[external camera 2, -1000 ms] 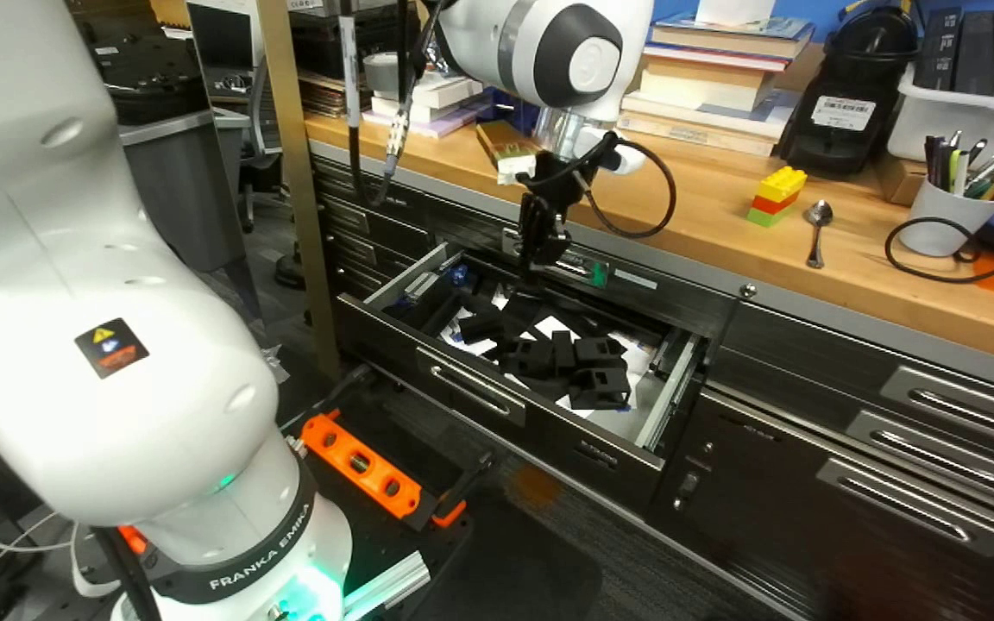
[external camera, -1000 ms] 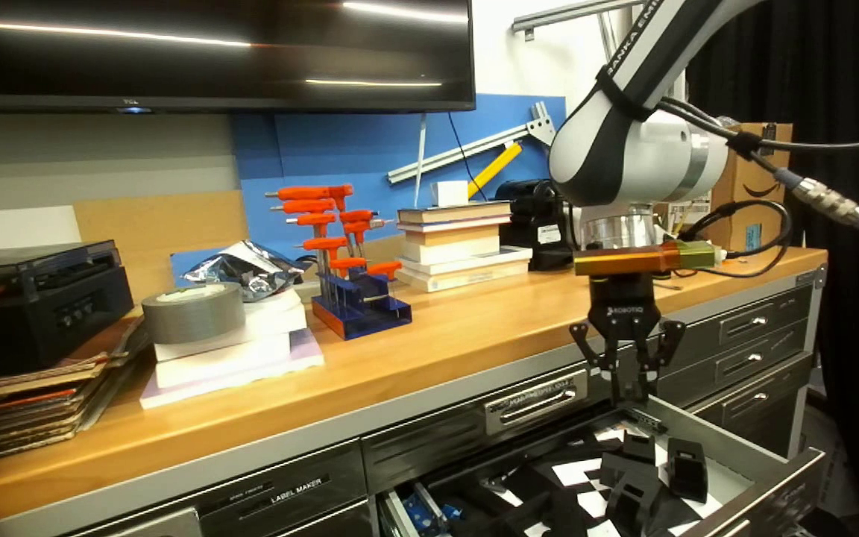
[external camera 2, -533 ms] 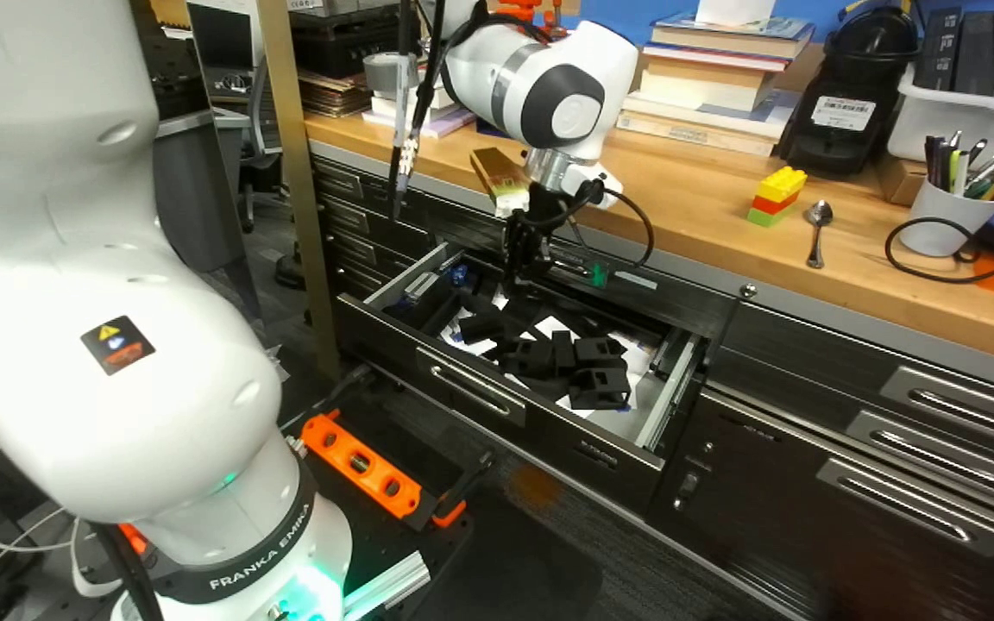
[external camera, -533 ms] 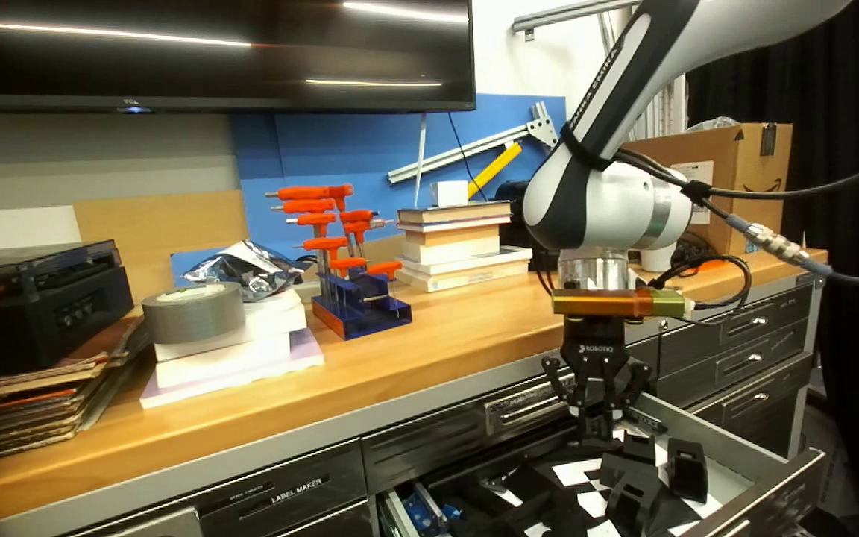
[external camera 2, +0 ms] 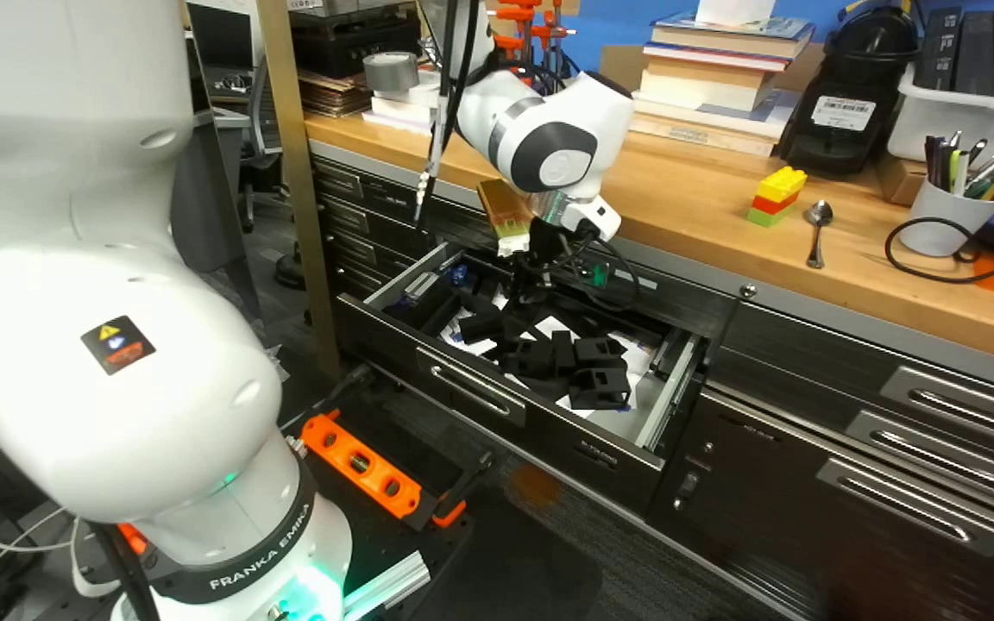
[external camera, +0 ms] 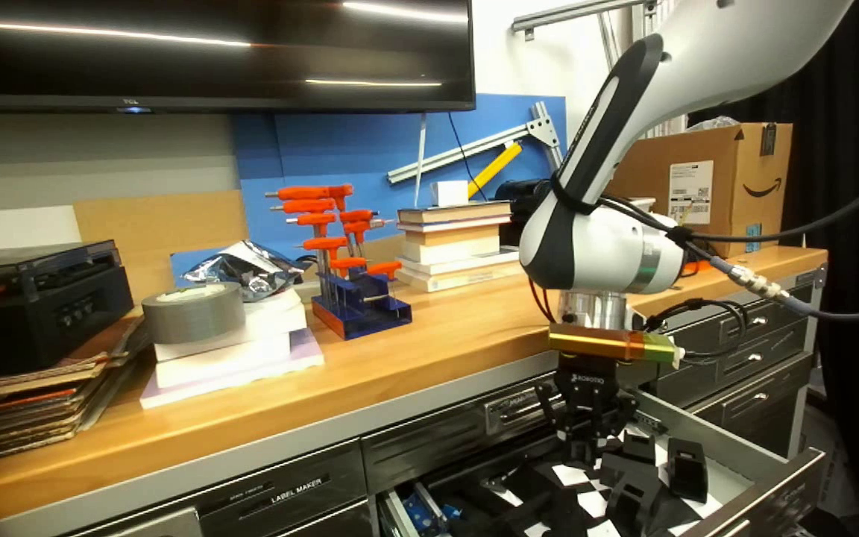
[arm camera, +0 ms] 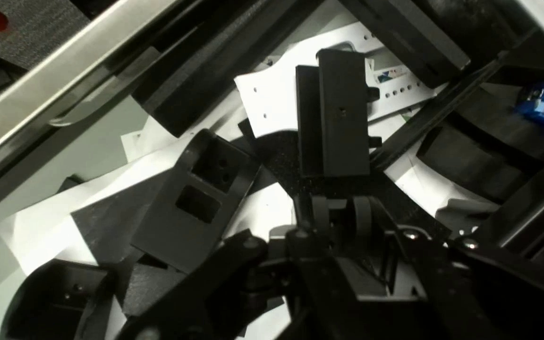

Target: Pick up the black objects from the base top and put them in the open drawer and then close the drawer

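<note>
Hanging over the pulled-out metal drawer [external camera 2: 549, 435] in both exterior views, the Robotiq gripper [external camera: 581, 451] is presumably positioned for a release. In the wrist view, black plastic parts [arm camera: 168, 231] are scattered inside; which are the task's cannot be told, but the gripper is partly open, most likely holding something.

A metal spoon [external camera 2: 818, 226] lies between stacked toy bricks [external camera 2: 775, 198] and a white cup [external camera 2: 941, 211] holding pens [external camera 2: 961, 172].

Smooth, softly shining wood on the table [external camera: 474, 328], mid-frame, and dark, shiny metal on the drawer [external camera 2: 557, 435]! Centre of the wrist view: matt black plastic-looking parts [arm camera: 345, 118] over white paper-like sheets [arm camera: 272, 203].
</note>
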Tool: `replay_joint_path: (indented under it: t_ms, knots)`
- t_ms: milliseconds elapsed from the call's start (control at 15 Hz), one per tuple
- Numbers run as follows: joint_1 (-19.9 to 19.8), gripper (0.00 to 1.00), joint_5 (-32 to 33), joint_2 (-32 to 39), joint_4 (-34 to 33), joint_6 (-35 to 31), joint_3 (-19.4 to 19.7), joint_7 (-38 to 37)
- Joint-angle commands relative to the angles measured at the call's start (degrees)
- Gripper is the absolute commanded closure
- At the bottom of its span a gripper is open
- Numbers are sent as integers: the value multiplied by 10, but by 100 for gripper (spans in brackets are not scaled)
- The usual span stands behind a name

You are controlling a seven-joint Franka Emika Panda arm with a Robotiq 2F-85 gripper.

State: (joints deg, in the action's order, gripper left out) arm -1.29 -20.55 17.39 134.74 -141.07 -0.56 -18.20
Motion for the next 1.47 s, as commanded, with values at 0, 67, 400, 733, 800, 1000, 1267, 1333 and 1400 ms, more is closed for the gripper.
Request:
replay_joint_path:
  t_ms: [0, 67, 400, 733, 800, 1000, 1267, 1333, 1400]
  knots:
    - [1, 78, -26, 24, -8, -55, -6, 16]
    - [1, 78, -27, 28, -8, -63, -8, 15]
    - [-1, 36, -26, 26, -2, -78, -9, 11]
    - [-3, 11, -26, 19, 4, -73, -7, 7]
    - [-2, 4, -27, 11, 11, -67, -5, 1]
    - [-1, 0, -38, -33, 53, -70, 1, -31]
    - [5, 0, -74, -102, 126, -88, 10, -83]
    - [9, 0, -72, -117, 142, -90, 15, -112]
    - [14, 0, -61, -129, 159, -93, 21, -148]
